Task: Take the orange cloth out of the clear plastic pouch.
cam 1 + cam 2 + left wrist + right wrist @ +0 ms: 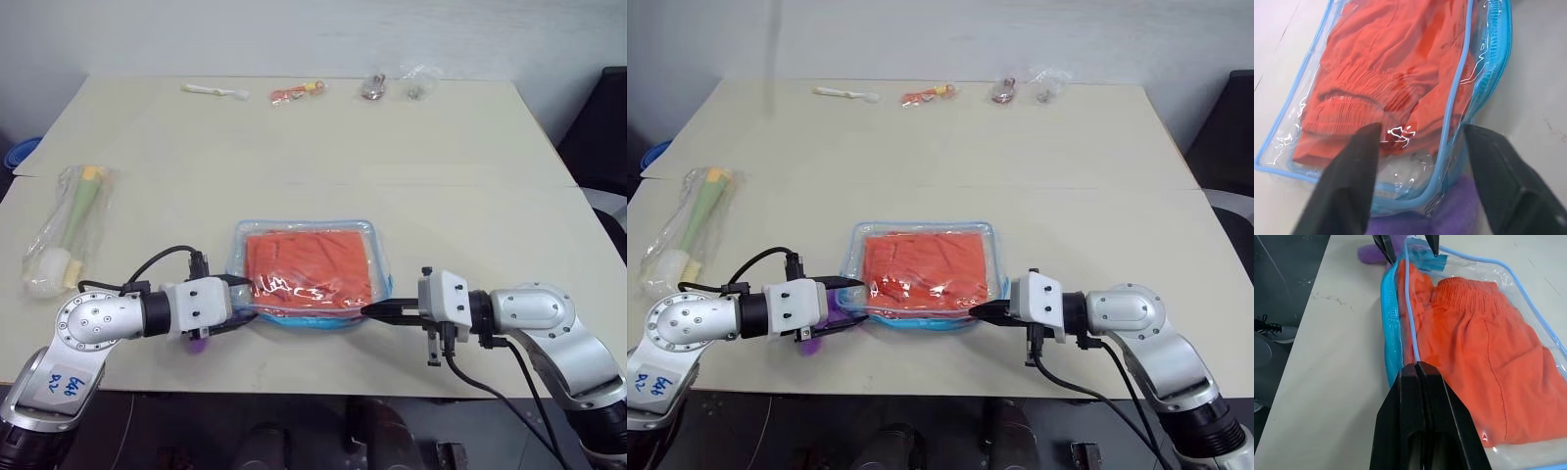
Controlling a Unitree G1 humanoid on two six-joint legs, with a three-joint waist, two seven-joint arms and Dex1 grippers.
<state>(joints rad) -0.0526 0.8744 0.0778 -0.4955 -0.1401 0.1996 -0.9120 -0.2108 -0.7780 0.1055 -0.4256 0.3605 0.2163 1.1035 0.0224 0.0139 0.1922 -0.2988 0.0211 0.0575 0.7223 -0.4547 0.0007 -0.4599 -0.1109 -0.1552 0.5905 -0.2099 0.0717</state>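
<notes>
Both hands sit at the near edge of the surface, one at each near corner of the pouch. Head view: left hand at the pouch's left near corner, fingers apart; a purple item lies under it. Right hand at the right near corner, fingers together, tips at the blue trim. Cloth is inside the pouch, which lies flat near the front middle of the surface. Bagged brush well to the left. Along the far edge: white stick, small orange packet, two small clear bags.

Left wrist view: two black fingers stand apart, straddling the pouch's corner; cloth seen through the plastic, its gathered hem toward the fingers.

Right wrist view: fingers pressed together, tips on the trim at the pouch's edge; whether they pinch it, cannot tell. Left hand's tips show at the opposite corner, parted.
</notes>
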